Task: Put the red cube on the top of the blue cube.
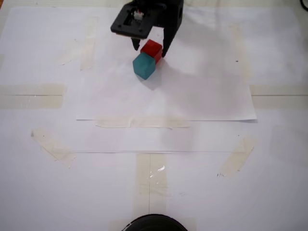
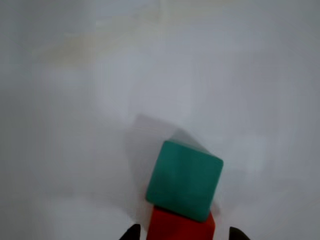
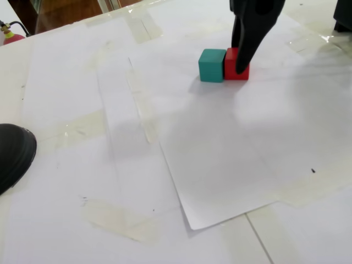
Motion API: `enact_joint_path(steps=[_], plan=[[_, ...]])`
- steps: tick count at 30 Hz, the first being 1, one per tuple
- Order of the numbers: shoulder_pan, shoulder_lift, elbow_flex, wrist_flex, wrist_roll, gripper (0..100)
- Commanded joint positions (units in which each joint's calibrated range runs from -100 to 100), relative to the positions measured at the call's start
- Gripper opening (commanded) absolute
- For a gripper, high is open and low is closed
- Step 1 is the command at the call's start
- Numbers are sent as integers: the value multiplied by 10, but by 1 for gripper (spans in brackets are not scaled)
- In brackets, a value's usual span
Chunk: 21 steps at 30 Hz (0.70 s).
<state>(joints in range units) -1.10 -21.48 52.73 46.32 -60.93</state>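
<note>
Looking down through a fixed view, I see my claw point(image 1: 150, 50) at the top of the picture, its two black fingers set apart with the red cube point(image 1: 152, 49) between them. One finger tip sits just left of the cube and the longer one runs down its right side; I cannot tell from here whether either one presses on the cube. The blue cube point(image 1: 144, 66) sits directly in front of the red one, touching it at a corner or edge, both on the sheet of white paper point(image 1: 211, 96) that covers the tabletop point(image 1: 57, 192). Strips of clear tape point(image 1: 29, 95) hold the paper down.

Through the wrist view, the blue cube point(image 2: 185, 186) fills the lower middle, turned a little so one corner points right. The red cube point(image 2: 181, 228) shows just under it at the bottom edge, the two touching. Two dark finger tips point(image 2: 133, 232) poke in at the bottom edge, one on each side of the red cube, with a slim gap visible on each side, so the claw point(image 2: 182, 234) stands open around the cube and is not clamped on it.

From the other fixed view, at the side, both cubes rest flat on the paper, side by side: blue cube point(image 3: 212, 65) on the left, red cube point(image 3: 233, 66) on the right, faces touching. A black finger point(image 3: 248, 41) comes down across the front of the red cube and hides part of it.
</note>
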Motion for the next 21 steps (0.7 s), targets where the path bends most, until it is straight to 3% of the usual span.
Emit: enact_joint_path(steps=[1,21], plan=[[8,2,8,-20,-3,25],[1,10,35,-60,-5,17]])
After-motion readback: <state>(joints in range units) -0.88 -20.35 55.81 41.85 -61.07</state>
